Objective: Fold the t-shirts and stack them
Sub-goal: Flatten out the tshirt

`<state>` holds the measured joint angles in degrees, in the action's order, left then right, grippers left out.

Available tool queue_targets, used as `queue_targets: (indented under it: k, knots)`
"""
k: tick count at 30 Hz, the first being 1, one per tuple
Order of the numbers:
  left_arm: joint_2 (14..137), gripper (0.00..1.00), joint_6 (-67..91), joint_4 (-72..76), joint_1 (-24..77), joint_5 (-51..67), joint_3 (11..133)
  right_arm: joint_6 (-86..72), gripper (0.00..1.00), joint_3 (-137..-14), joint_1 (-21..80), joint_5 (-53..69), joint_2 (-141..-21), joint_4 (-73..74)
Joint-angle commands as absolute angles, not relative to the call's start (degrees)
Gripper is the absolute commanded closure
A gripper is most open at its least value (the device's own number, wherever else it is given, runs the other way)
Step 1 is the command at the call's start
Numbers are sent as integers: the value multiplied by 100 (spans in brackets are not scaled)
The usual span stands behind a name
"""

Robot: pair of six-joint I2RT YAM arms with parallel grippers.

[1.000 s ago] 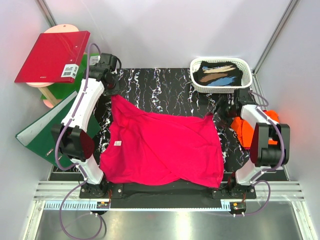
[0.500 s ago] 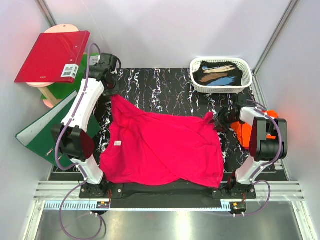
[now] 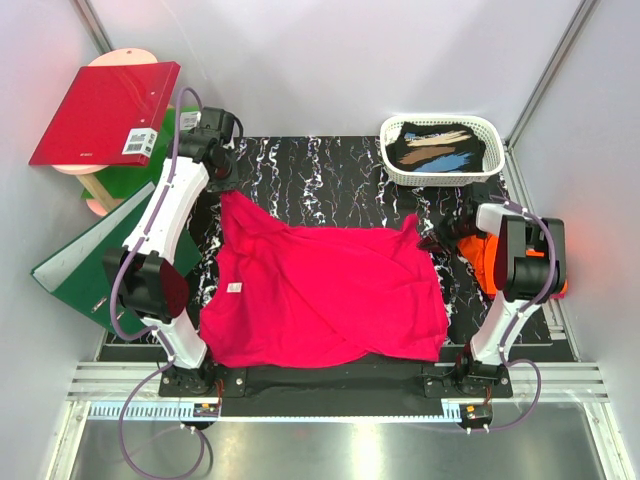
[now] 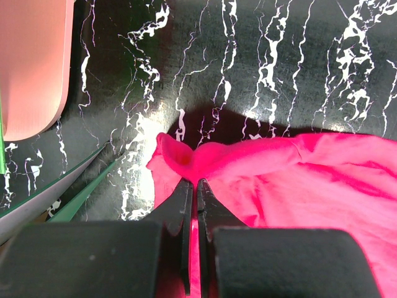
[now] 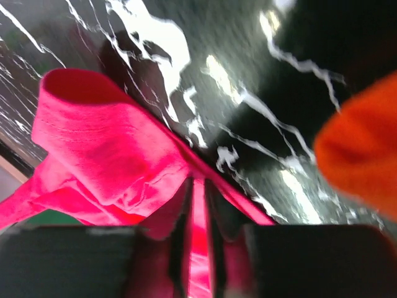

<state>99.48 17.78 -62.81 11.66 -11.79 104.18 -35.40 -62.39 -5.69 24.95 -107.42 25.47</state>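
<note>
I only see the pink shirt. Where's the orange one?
In the top view, the orange t-shirt sits bunched on the right side, beneath the right arm.

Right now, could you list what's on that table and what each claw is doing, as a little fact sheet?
table: black marbled top
pink t-shirt: spread across the middle, rumpled, not yet folded
orange t-shirt: bunched at the right edge, beside the right arm
left claw: shut on the pink t-shirt's far left corner
right claw: pinching the pink t-shirt's far right corner
white basket: far right corner, dark cloth inside
red binder: far left, beyond the table's edge
green binder: left of the table
</note>
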Motion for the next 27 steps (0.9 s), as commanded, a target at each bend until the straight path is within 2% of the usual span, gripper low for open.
queue_targets:
  k: [1, 5, 14, 16, 17, 18, 20, 22, 27]
  knots:
    - [9756, 100, 1696, -6117, 1125, -1274, 10336, -3340, 85, -6591, -589, 2293, -11118, 2417]
    - [9765, 100, 1714, -6126, 1125, -1318, 10345, -3331, 98, -6706, -597, 2364, -11223, 2408]
    - [9826, 100, 1740, -6135, 1125, -1327, 10336, -3261, 100, -6671, -589, 2487, -10451, 2460]
    - [9844, 100, 1749, -6126, 1134, -1310, 10345, -3191, 91, -6723, -606, 2357, -10301, 2653]
    - [9852, 100, 1749, -6117, 1134, -1301, 10362, -3138, 82, -6724, -615, 2295, -10249, 2846]
    - [9861, 100, 1740, -6117, 1134, -1301, 10354, -3077, 64, -6689, -615, 2224, -10213, 2900]
    - [9888, 100, 1732, -6117, 1134, -1292, 10362, -3024, 49, -6601, -650, 2171, -10187, 2909]
    - [9905, 100, 1714, -6126, 1134, -1275, 10345, -3024, 38, -6513, -668, 2162, -10230, 2909]
    - [9905, 100, 1688, -6117, 1134, -1274, 10301, -3120, 35, -6486, -677, 2276, -10485, 2672]
